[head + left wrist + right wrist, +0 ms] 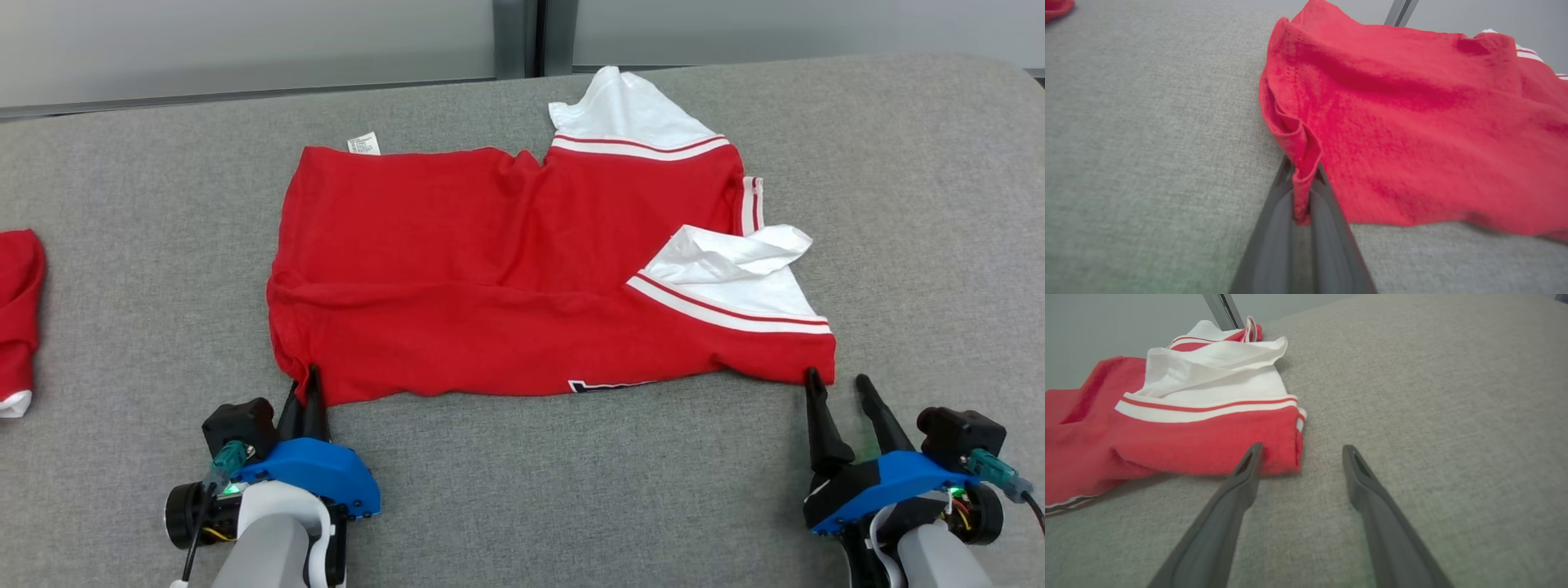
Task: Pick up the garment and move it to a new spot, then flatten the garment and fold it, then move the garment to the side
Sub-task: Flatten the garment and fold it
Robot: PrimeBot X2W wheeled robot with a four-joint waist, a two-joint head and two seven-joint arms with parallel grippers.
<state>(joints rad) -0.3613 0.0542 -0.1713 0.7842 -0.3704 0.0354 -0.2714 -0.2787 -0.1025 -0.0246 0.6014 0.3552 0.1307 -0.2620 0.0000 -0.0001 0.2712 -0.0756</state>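
A red garment (506, 269) with white striped sleeves lies folded on the grey table (522, 490). My left gripper (310, 384) is shut on the near left corner of the garment (1412, 134); the left wrist view shows a red hem fold pinched between the two fingers (1274, 228). My right gripper (837, 384) stands open at the near right corner, its left fingertip touching the red edge (1208, 445) and its right fingertip (1349, 451) over bare cloth-covered table. That corner sits between those fingers.
Another red cloth piece (18, 318) lies at the table's far left edge. A small white label (364, 144) sticks out at the garment's far edge. A grey wall with a dark upright post (518, 37) stands behind the table.
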